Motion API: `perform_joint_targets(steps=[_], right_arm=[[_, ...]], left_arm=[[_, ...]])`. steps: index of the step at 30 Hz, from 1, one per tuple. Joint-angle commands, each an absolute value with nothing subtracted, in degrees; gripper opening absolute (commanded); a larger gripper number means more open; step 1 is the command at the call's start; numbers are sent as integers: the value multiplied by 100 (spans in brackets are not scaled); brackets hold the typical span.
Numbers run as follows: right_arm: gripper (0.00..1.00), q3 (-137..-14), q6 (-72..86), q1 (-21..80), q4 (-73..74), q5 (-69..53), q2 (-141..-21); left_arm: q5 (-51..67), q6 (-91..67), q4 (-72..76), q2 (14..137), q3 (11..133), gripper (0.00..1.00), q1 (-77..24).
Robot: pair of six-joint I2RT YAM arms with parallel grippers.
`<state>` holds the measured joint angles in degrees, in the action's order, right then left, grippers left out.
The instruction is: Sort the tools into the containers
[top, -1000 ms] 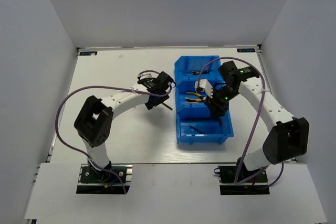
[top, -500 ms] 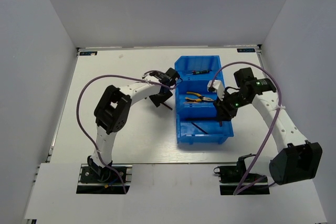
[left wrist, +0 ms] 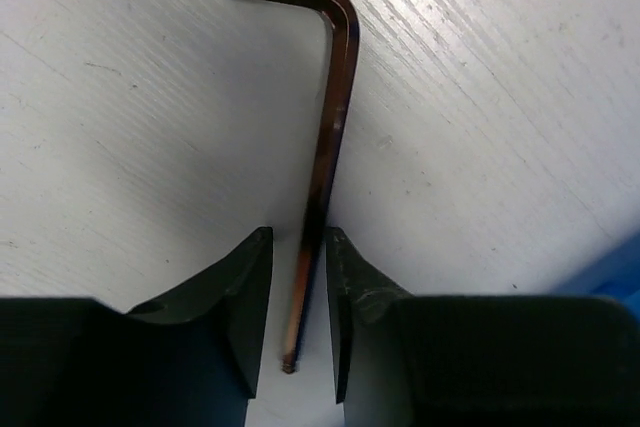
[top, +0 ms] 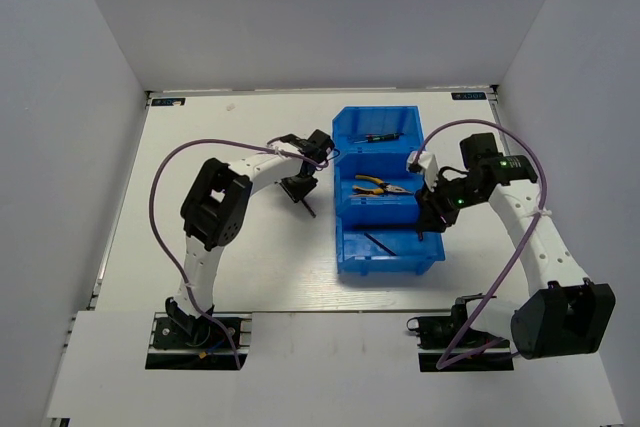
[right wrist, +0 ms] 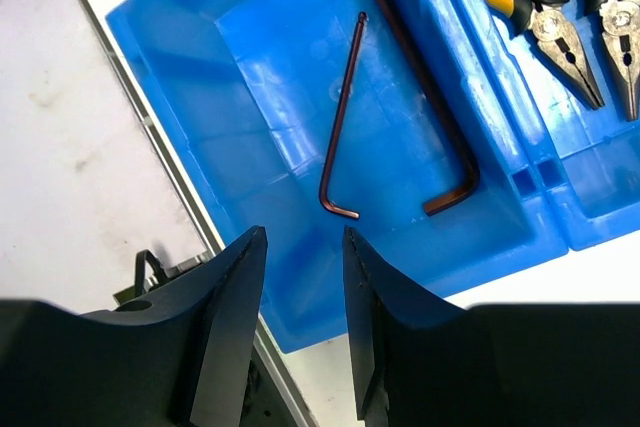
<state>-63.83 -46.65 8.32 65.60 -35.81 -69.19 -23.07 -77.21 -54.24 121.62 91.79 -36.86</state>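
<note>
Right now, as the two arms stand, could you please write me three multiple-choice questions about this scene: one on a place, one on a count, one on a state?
1. The hex key that the left claw straddles lies:
A) on the white table
B) inside a blue bin
C) across the pliers

2. How many tools lie in the near compartment?
A) one
B) two
C) four

3. The right claw is:
A) shut on pliers
B) shut on a screwdriver
C) open and empty

Answers:
1 A, bare white surface lies under the key.
2 B, two hex keys rest on its blue floor.
3 C, only the compartment shows inside its gap.
</note>
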Motion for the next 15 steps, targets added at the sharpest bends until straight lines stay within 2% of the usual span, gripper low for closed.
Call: perform_joint_targets(steps=[1,4,5,10,13,15], right_arm=[[42,-6354,-4667,747,6653,-3937,-6803],[42,-6389,-4667,721,6697,-4025,-6776],[42,-6390,-4667,703,6706,-4060,-6776],[42,-6512,-4606,668,6723,-4183,-6820],[44,-6609,-4614,642,6785,-4219,-6846],[51,-6636,-4675,615,6820,-4227,-6829]], left_arm=[[-2241,-7734,-5405,12436,9158,37,-3647],[-2241,-7734,-5511,12437,8817,28,-3595],[-2241,-7682,-5459,12358,8685,21,-3595],[-2110,-7472,-4993,12024,7903,1,-3595],[-2223,-6824,-4843,11691,7954,0,-3673],[-2224,-6121,-4607,11410,8085,0,-3735]])
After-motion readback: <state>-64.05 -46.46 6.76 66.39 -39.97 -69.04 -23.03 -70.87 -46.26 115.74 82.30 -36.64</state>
